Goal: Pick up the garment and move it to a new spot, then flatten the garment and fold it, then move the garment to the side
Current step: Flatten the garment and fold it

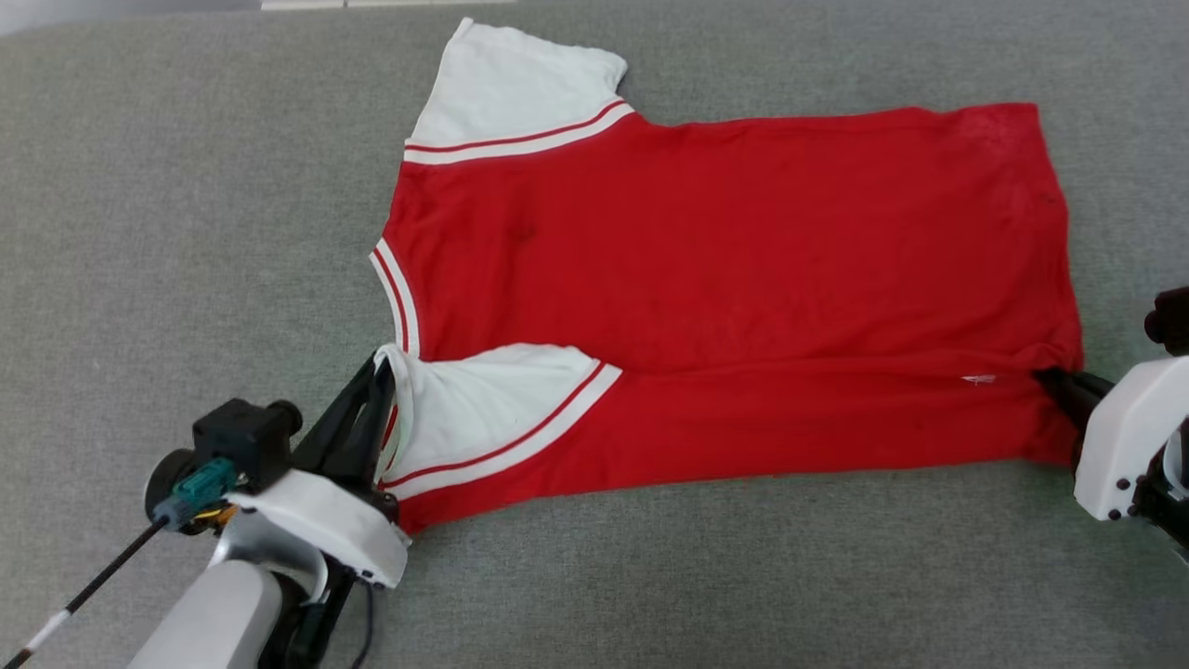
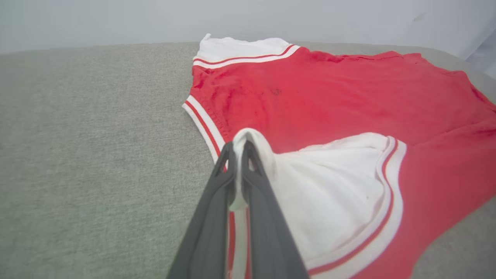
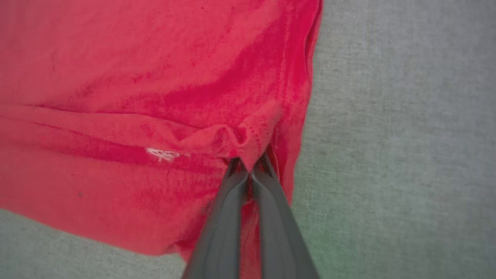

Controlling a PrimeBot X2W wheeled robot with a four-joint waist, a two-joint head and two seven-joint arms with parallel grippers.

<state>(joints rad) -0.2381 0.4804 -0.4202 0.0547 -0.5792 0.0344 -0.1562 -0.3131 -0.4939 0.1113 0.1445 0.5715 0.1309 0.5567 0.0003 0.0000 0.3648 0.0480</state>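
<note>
The garment (image 1: pixel 725 251) lies spread on the grey cloth surface (image 1: pixel 186 232), collar to the left, hem to the right, plain red side up. Its near long edge is folded over toward the far side, so the near white sleeve (image 1: pixel 483 400) rests on the red body. Your left gripper (image 1: pixel 379 372) is clenched on the edge of that sleeve, just beside the collar. Your right gripper (image 1: pixel 1054 379) is clenched on the folded hem corner at the near right. The far sleeve (image 1: pixel 520 84) lies flat.
</note>
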